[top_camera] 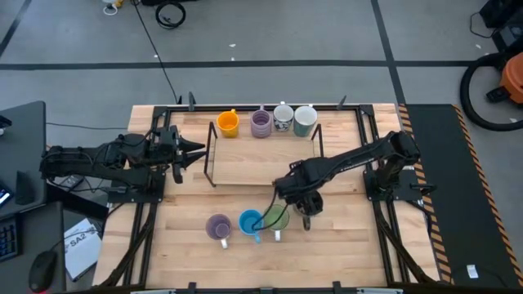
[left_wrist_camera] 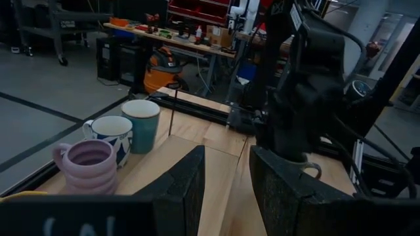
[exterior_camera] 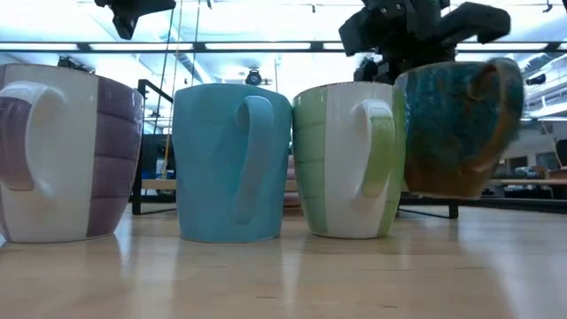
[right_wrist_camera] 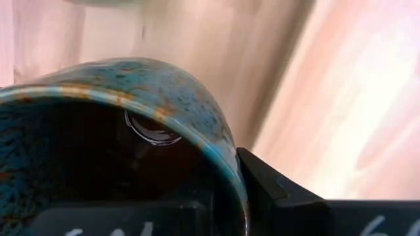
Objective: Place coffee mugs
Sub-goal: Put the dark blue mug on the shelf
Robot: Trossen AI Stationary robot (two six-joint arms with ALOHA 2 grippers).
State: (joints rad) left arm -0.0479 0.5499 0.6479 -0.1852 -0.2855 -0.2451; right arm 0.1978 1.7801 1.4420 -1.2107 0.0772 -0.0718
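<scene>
My right gripper (top_camera: pixel 301 198) is shut on a dark teal-and-brown mug (exterior_camera: pixel 456 124), which hangs above the table just right of the near row. That row holds a lavender mug (exterior_camera: pixel 66 151), a blue mug (exterior_camera: pixel 232 159) and a light green mug (exterior_camera: pixel 345 159), each standing on its base. At the far edge stand an orange mug (top_camera: pixel 228 123), a second lavender mug (top_camera: pixel 261 123), a white patterned mug (top_camera: pixel 283 118) and a pale mug (top_camera: pixel 305 121). My left gripper (left_wrist_camera: pixel 226 190) waits open at the table's left, beside the wire rack. My right gripper holds the dark mug by its rim wall (right_wrist_camera: pixel 226 167), coming from above. One finger (right_wrist_camera: pixel 262 190) lies against the outside of the wall; the other is lost in the dark inside. The mug is lifted clear of the table and a little tilted, its handle (exterior_camera: pixel 496 115) toward the near edge.
A black wire rack (top_camera: pixel 211 155) stands mid-table between the two rows of mugs. Bare wood (top_camera: pixel 343 237) lies right of the green mug. Black frame rails (top_camera: pixel 372 212) run along the table's sides. A shop vacuum (top_camera: pixel 511 77) stands beyond the right edge.
</scene>
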